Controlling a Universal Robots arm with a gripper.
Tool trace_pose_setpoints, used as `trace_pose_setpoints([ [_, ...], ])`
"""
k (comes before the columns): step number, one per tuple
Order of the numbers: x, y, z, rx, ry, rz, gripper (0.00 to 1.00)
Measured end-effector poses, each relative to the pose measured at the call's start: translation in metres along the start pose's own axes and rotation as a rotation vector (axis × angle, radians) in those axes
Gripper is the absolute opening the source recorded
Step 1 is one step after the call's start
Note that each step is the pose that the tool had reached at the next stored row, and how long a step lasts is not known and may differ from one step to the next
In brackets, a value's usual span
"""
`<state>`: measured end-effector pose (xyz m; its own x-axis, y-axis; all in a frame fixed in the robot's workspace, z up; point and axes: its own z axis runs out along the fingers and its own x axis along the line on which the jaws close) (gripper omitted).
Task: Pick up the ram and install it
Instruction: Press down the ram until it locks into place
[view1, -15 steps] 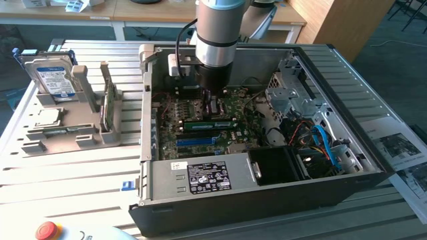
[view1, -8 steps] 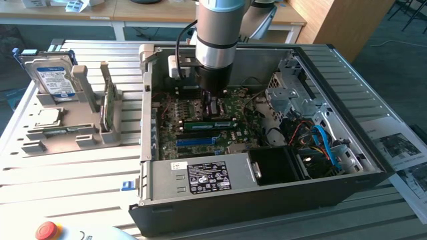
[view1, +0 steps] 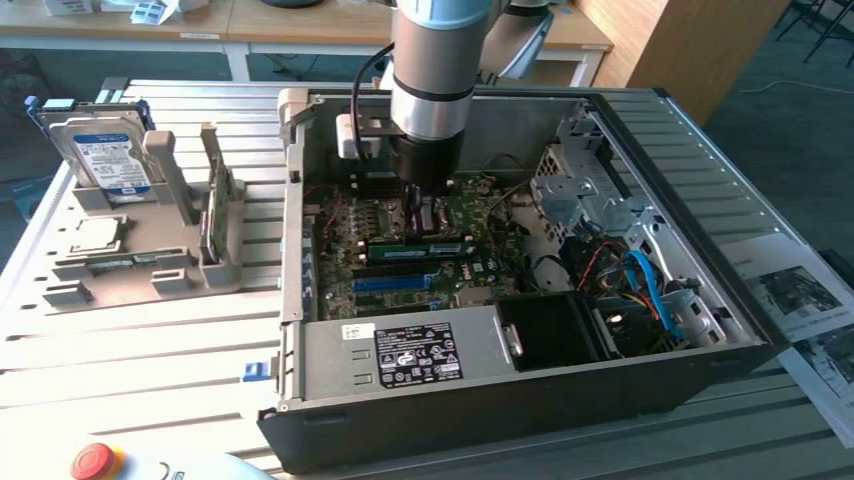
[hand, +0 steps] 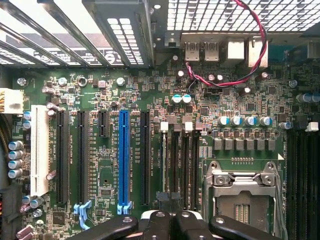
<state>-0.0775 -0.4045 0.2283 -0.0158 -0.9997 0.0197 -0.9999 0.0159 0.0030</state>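
Observation:
A ram stick (view1: 216, 212), thin and green, stands on edge in the grey holder (view1: 160, 270) at the exterior view's left, outside the computer case. My gripper (hand: 172, 221) is deep inside the open case, low over the motherboard, far from that stick. Its black fingers (hand: 157, 222) are shut together, and I see nothing held between them. Just ahead of the tips run the dark memory slots (hand: 177, 165) with white latches. In the exterior view a green strip (view1: 416, 248) lies along those slots under the gripper. It is a seated stick.
A silver hard drive (view1: 104, 150) and a square processor chip (view1: 96, 235) sit in the same holder. The empty processor socket (hand: 245, 197) lies beside the slots. A red cable (hand: 225, 80), blue cables (view1: 647, 285) and the power supply (view1: 400, 355) crowd the case.

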Motion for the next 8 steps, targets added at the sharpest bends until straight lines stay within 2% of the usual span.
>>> trace_pose_setpoints([
  [8, 0.0, 0.0001, 0.0014, 0.0, -0.0001, 0.0, 0.1],
])
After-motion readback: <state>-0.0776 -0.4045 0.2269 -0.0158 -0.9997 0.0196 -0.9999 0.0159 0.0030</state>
